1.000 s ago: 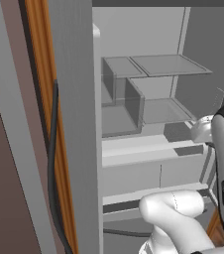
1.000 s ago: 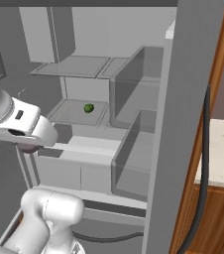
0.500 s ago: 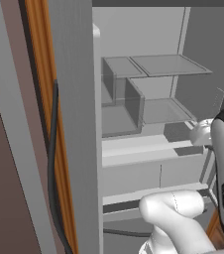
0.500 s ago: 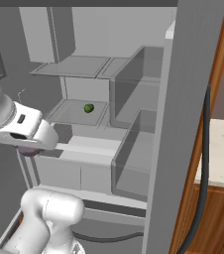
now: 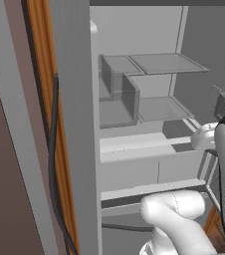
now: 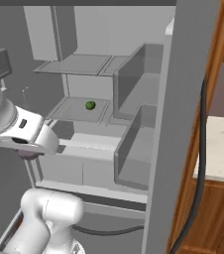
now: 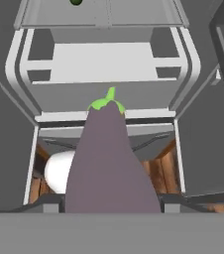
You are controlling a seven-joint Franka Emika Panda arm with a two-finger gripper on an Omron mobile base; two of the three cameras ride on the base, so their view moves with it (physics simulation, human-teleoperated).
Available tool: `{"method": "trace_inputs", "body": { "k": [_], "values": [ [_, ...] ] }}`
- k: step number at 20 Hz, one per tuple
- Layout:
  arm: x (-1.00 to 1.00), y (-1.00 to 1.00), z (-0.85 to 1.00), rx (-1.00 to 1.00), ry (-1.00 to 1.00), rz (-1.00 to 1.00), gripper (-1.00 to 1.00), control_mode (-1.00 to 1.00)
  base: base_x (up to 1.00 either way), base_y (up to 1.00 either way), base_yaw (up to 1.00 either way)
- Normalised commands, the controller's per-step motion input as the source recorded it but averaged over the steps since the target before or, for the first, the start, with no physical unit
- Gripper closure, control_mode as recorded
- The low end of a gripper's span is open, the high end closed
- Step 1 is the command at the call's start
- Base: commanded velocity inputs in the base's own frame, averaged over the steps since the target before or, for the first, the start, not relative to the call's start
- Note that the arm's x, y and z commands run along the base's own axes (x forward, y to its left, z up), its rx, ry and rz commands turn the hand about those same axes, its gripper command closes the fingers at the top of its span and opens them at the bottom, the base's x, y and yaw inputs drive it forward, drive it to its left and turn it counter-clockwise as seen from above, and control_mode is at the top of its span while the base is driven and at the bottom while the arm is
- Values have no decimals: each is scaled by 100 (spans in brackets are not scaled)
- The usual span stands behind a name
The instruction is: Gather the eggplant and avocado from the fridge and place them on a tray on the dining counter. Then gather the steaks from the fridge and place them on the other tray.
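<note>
From the hand view I have the hand (image 7: 112,211) clenched around the eggplant (image 7: 110,163), which rises from between the fingers with its green cap and stem pointing toward the fridge (image 7: 109,64) interior. The finger tips themselves are mostly hidden behind the purple body, so I can't be sure exactly where they press on it. In the right base view a sliver of purple shows under the wrist, just in front of the lower shelves, which I take to be the same eggplant (image 6: 28,154). Beyond the hand, the fridge stands open, its grey shelves and bins bare apart from the avocado (image 6: 90,105), small and green, sitting on a middle shelf well behind the hand. At far right a strip of pale speckled bench (image 6: 222,149) shows past the fridge's side wall.
</note>
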Motion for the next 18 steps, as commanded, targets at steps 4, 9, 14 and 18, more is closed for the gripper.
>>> {"method": "trace_inputs", "body": {
  "k": [4, 9, 14, 18],
  "values": [
    [0, 0, 0, 0, 0, 0, 100, 100, -88, 2, 16],
    [0, 0, 0, 0, 0, 0, 100, 100, -2, 2, 68],
    [0, 0, 0, 0, 0, 0, 100, 100, 2, -1, 81],
    [0, 0, 0, 0, 0, 0, 100, 100, -18, 0, 80]
  ]
}}
